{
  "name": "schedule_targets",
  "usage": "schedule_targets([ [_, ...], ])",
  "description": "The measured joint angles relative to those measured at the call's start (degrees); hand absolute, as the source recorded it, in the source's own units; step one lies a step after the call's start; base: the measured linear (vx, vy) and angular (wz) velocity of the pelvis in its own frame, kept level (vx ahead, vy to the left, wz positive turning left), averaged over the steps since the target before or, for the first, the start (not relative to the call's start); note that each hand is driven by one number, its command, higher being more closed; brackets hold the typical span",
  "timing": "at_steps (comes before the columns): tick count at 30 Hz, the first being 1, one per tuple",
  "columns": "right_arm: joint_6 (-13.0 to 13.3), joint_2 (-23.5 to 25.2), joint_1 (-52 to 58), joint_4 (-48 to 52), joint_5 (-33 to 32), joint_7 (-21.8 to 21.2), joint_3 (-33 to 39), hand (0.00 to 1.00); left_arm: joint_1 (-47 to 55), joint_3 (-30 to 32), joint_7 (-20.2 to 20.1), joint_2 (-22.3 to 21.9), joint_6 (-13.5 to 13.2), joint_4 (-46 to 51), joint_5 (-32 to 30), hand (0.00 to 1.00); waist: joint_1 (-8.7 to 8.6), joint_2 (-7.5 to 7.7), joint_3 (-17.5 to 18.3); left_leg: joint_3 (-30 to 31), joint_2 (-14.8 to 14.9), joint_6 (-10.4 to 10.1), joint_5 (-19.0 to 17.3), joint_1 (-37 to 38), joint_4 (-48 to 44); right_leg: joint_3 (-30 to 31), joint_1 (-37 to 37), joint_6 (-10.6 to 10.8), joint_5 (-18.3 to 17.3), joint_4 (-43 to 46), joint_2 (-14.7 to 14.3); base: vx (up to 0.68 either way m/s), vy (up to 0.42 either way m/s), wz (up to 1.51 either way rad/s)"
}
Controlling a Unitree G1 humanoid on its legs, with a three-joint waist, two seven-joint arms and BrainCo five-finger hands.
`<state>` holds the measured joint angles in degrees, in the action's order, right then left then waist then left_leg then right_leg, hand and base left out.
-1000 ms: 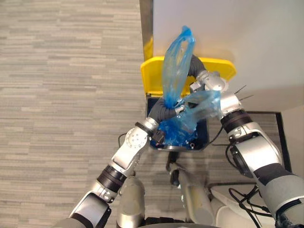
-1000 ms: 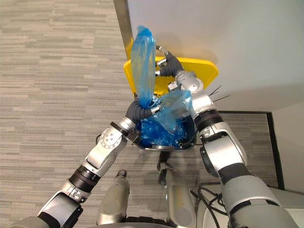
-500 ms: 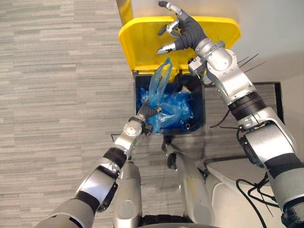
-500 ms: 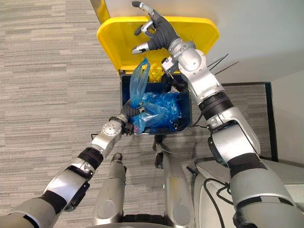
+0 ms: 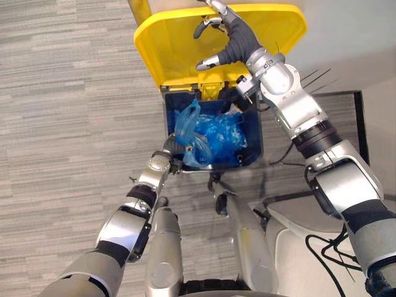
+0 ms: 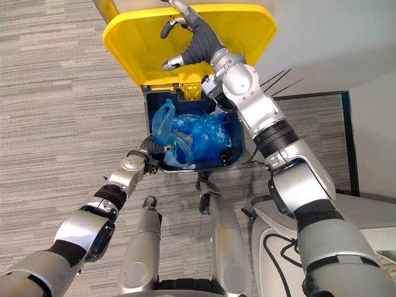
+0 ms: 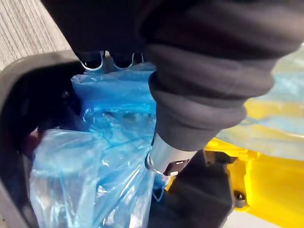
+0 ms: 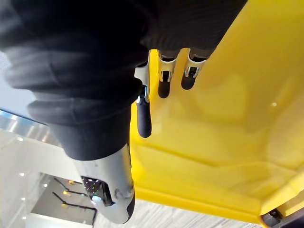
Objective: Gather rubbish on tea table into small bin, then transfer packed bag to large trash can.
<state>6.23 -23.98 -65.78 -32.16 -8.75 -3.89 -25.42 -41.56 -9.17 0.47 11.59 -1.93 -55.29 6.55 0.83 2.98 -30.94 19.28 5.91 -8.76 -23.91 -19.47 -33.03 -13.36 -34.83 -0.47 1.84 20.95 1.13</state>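
Over carpet (image 5: pixel 62 93), right hand (image 5: pixel 237 40) splayed at the lid (image 5: pixel 173 49), our left hand (image 5: pixel 172 147) should unclench the gripped bag (image 5: pixel 216 133) low.

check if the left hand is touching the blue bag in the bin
Touching. The left wrist view shows the thumb of the left hand pressed into the bunched plastic of the blue bag, with no gap.

Left hand (image 5: pixel 173 147) buried in blue bag (image 5: pixel 216 130) — yellow lid (image 5: pixel 173 43) clipped above.
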Motion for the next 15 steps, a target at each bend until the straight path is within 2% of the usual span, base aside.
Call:
schedule_targets([
  [7,-0.22,-1.32,10.91,4.66,2.44,-2.68,3.15,0.00,16.20,1.07,0.43,1.43,-3.10,19.86,0.80,0.00,0.75,-0.52,0.29,0.80,0.11,0.03,0.48,6.06,3.21,-1.21,5.92,-0.01,-1.44,-0.11,0.49,0.03,-0.010,0.11],
  [10,-0.41,-1.37,23.45,9.44,2.61,-4.96,9.92,0.00,27.82,3.91,-3.19,1.63,-5.31,28.90,4.13,0.00,1.63,-0.58,0.36,0.69,-0.45,0.20,1.07,10.41,3.80,-1.40,10.34,0.01,-1.52,-0.16,1.34,0.05,0.034,0.11],
  [12,-0.59,-0.95,28.51,10.60,2.61,-5.53,11.52,0.00,32.69,5.68,-4.38,1.68,-5.80,29.99,5.14,0.00,1.82,-0.61,0.68,0.29,-1.24,0.70,1.35,12.39,4.10,-1.07,12.28,0.17,-1.44,-0.22,2.09,0.01,0.067,0.01],
  [15,-2.38,1.90,38.01,10.52,3.06,-6.94,12.19,0.00,42.87,9.82,-6.20,1.68,-5.86,30.05,5.91,0.00,3.45,-0.28,4.90,-2.98,-3.53,2.53,2.22,15.49,5.50,2.50,13.43,2.06,-0.23,-0.88,3.29,-0.04,0.120,-0.37],
])
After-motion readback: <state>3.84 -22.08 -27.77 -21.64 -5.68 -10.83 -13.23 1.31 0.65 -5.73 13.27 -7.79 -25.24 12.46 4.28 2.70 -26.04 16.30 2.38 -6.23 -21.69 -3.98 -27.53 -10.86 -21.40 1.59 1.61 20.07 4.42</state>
